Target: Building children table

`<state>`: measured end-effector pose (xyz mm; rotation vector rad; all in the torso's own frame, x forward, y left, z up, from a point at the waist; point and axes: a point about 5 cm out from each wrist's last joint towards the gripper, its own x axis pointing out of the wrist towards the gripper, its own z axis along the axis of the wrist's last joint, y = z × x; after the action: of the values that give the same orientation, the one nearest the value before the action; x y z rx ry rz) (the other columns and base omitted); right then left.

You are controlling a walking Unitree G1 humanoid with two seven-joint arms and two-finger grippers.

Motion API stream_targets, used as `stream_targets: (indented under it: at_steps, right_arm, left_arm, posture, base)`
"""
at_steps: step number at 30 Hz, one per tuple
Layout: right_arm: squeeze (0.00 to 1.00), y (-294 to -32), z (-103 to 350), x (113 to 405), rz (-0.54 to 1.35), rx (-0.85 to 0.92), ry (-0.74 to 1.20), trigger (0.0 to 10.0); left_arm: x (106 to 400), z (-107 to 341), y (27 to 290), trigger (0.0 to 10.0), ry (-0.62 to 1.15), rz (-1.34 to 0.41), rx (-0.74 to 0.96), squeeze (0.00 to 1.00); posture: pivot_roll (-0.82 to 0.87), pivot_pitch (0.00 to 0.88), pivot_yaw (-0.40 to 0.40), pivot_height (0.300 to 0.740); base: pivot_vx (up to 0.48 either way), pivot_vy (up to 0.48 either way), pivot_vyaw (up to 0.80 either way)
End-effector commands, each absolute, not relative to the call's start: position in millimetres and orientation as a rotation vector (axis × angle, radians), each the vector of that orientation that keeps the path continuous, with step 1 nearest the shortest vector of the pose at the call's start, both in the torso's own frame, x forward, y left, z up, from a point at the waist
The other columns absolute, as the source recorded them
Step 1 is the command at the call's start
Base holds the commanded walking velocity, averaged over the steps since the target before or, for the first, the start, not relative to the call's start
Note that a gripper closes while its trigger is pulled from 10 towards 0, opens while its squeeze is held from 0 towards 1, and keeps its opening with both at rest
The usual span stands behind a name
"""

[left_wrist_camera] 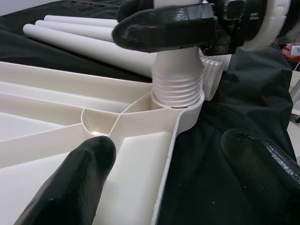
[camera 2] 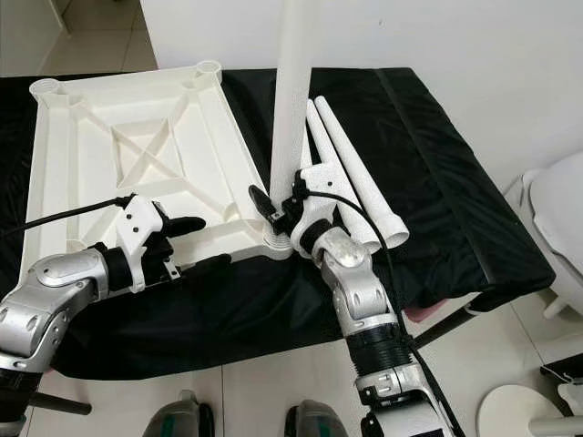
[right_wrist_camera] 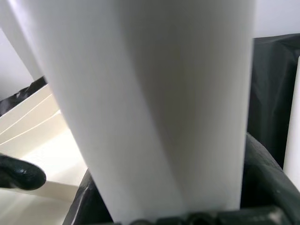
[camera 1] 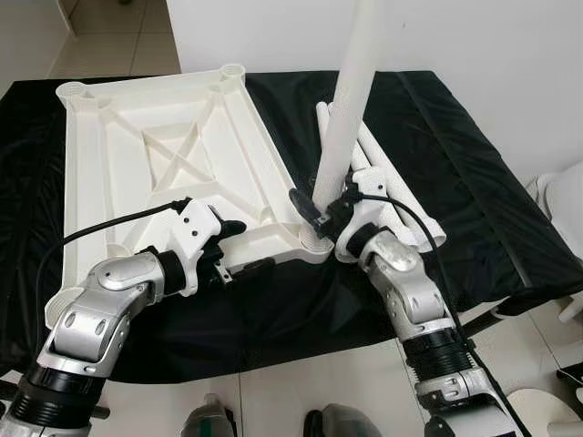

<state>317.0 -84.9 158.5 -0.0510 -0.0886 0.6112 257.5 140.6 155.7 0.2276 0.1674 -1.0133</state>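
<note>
The near right corner of the upturned white tabletop [camera 1: 164,155] is crowded: an upright table leg [camera 1: 351,100] stands in its corner socket [left_wrist_camera: 180,101], with the right gripper [camera 1: 319,211] closed around the leg's base. Just beyond, spare legs [camera 2: 351,173] lie on the black cloth [camera 1: 455,155], blocking approach from the right. The left gripper [camera 1: 232,246] straddles the tabletop's near edge, fingers apart, closing off that side. Raised ribs [camera 1: 173,150] cross the tabletop's underside. Open cloth remains along the far right.
</note>
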Motion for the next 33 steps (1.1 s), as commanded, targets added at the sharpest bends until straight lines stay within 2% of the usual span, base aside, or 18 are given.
stream_targets:
  at_steps: [1, 8, 13, 27, 33]
  right_arm:
    - [0.0, -89, 143, 320, 0.593, -0.095, -0.004, 10.0]
    - [0.0, -87, 147, 319, 0.617, -0.25, -0.089, 10.0]
    - [0.0, -91, 143, 316, 0.596, -0.215, -0.098, 10.0]
    - [0.0, -118, 123, 313, 0.345, 0.067, -0.066, 10.0]
    - [0.0, -122, 116, 314, 0.295, 0.071, -0.052, 10.0]
  left_arm:
    - [258, 155, 143, 10.0, 0.175, -0.971, 0.226, 0.0]
    - [258, 154, 142, 10.0, 0.174, -0.967, 0.221, 0.0]
    - [258, 154, 142, 10.0, 0.173, -0.965, 0.221, 0.0]
    - [259, 154, 142, 10.0, 0.167, -0.97, 0.222, 0.0]
    - [259, 154, 140, 10.0, 0.167, -0.975, 0.224, 0.0]
  posture:
    - [0.01, 0.038, -0.015, 0.74]
    - [0.02, 0.033, -0.02, 0.74]
    - [0.01, 0.028, -0.023, 0.74]
    - [0.0, 0.01, -0.021, 0.74]
    - [0.0, 0.005, -0.018, 0.74]
  base:
    - [0.0, 0.0, 0.0]
    - [0.0, 0.0, 0.0]
    - [0.0, 0.0, 0.0]
    - [0.0, 0.0, 0.0]
    - [0.0, 0.0, 0.0]
